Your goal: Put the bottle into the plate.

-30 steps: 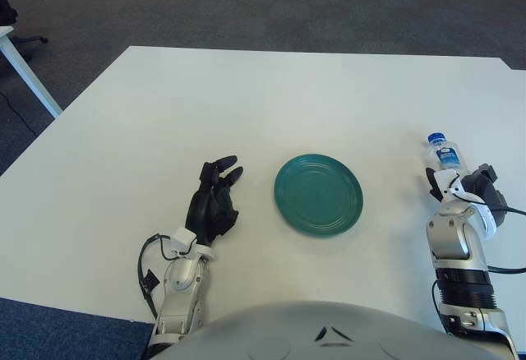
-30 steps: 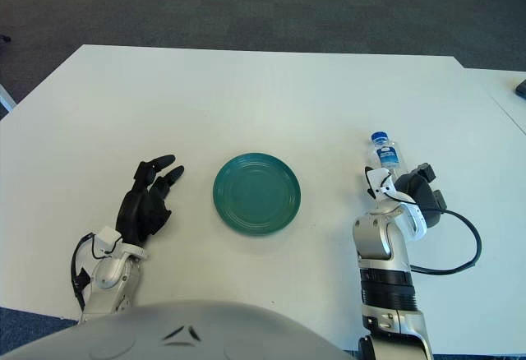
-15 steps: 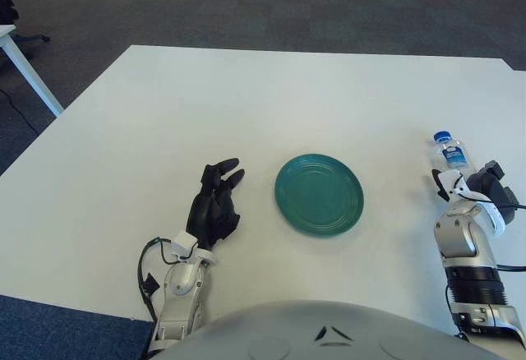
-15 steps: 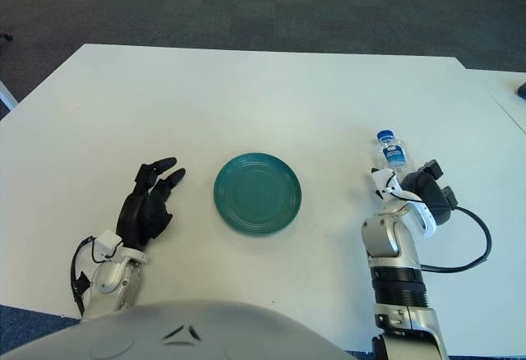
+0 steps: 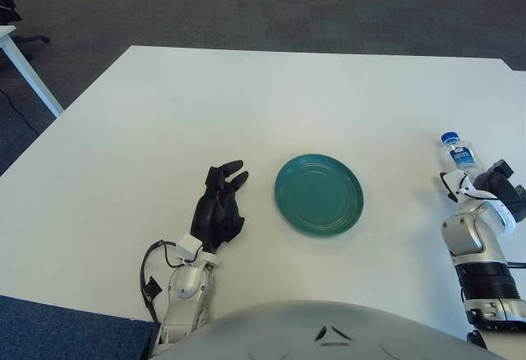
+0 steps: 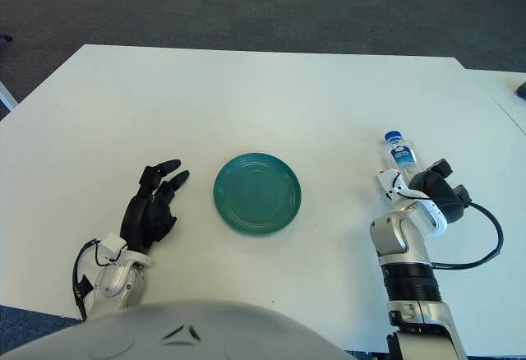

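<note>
- Step in hand, as judged: the grasp. The bottle (image 6: 400,154) lies on its side at the right side of the tabletop (image 6: 271,97), well apart from the green plate (image 6: 257,193), which holds nothing.
- Right robot hand (image 6: 431,191) sits just in front of and beside the bottle, apparently touching its lower body. Its fingers are nearly fully open; cannot tell whether it grips.
- Left robot hand (image 5: 219,206) shows left of the plate, fingers loosely spread, holding nothing.
- Next move calls for a firm hold, a lift, then a carry leftward to the plate.
</note>
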Robot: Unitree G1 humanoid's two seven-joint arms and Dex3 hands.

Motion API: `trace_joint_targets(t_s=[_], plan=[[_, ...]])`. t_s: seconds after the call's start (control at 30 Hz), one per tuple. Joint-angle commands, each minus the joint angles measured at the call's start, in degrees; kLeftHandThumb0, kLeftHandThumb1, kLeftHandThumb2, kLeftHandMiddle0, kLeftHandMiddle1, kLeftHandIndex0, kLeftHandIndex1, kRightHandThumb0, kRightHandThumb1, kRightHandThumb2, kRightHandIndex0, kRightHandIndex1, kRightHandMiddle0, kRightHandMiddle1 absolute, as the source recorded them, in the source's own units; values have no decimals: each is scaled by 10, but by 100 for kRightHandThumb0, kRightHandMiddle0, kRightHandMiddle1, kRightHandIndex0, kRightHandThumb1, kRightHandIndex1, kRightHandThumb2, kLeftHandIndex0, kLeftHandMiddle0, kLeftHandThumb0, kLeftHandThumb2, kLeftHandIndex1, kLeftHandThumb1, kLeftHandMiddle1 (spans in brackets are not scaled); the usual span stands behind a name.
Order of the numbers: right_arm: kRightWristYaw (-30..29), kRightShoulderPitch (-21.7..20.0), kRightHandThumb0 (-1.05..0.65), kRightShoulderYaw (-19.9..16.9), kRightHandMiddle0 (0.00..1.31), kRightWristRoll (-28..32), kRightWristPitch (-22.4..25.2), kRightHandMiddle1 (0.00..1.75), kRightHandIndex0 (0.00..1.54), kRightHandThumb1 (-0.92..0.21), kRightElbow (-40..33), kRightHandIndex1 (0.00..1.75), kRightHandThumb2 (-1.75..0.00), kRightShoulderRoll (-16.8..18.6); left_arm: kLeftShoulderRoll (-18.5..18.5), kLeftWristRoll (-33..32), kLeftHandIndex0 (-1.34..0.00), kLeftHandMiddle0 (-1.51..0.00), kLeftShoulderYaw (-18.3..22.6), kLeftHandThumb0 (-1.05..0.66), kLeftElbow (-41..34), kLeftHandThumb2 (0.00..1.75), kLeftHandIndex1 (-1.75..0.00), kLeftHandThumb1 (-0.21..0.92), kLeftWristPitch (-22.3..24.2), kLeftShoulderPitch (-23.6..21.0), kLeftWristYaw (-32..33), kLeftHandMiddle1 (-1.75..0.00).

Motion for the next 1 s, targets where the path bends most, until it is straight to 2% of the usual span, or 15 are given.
trace_joint_targets(t_s=[0.0,0.4,0.57,0.97], plan=[[19,10,-105,10,0,11,6,16,6,-92,21,0,-60,3,0,6,0,-35,-4,-56,20,90,-106,92,18,11,7,-46],[27,5,-105,26,0,1,14,16,5,-92,10,0,-62,-14,-6,11,0,-35,-4,-56,29,90,-106,92,17,4,10,-46],[46,5,-105,37,0,-12,33,18,7,-92,-22,1,-64,-25,-7,12,0,-35,-3,-56,34,90,-106,92,17,-1,11,-46],[57,-2,-105,40,0,-13,40,25,9,-92,-35,2,-64,-22,-10,14,0,-35,-3,-56,48,90,-106,92,15,-14,15,-46]])
